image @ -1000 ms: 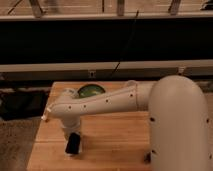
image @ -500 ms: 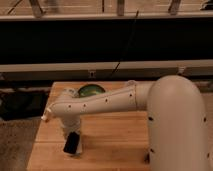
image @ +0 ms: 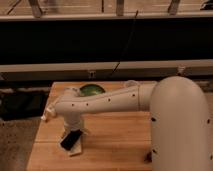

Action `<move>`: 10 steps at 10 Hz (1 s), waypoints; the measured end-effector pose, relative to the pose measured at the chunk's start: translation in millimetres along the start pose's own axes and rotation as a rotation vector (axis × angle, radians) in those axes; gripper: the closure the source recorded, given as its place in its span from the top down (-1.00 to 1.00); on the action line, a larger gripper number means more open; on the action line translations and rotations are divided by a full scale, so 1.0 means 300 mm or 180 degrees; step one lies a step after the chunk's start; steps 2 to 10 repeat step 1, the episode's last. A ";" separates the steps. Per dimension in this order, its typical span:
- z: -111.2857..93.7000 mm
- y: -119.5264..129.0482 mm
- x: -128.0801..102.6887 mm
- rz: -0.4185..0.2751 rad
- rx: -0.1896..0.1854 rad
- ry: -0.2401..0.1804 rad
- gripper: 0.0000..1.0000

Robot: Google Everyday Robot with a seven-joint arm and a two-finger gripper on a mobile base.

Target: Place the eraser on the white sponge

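My gripper (image: pixel 75 129) hangs from the white arm over the front left part of the wooden table (image: pixel 115 145) and points down. The black eraser (image: pixel 71 139) is right under it, tilted, touching or very close to the gripper's tip. The white sponge (image: pixel 77 149) shows as a pale strip along the eraser's lower right edge, so the eraser lies over it or just above it. Most of the sponge is hidden by the eraser.
A green bowl (image: pixel 92 90) stands at the back of the table behind the arm. A small white part of the arm shows near the table's left edge. The arm's large white body (image: pixel 177 125) fills the right side. A dark rail runs behind the table.
The gripper has shifted slightly to the right and the eraser has tilted. The arm's pose is otherwise nearly the same.
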 end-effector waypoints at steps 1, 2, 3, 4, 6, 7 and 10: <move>0.002 -0.012 0.002 -0.0017 0.0001 0.0000 0.47; 0.002 -0.012 0.002 -0.0017 0.0001 0.0000 0.47; 0.002 -0.012 0.002 -0.0017 0.0001 0.0000 0.47; 0.002 -0.012 0.002 -0.0017 0.0001 0.0000 0.47; 0.002 -0.012 0.002 -0.0017 0.0001 0.0000 0.47; 0.002 -0.012 0.002 -0.0017 0.0001 0.0000 0.47; 0.002 -0.012 0.002 -0.0017 0.0001 0.0000 0.47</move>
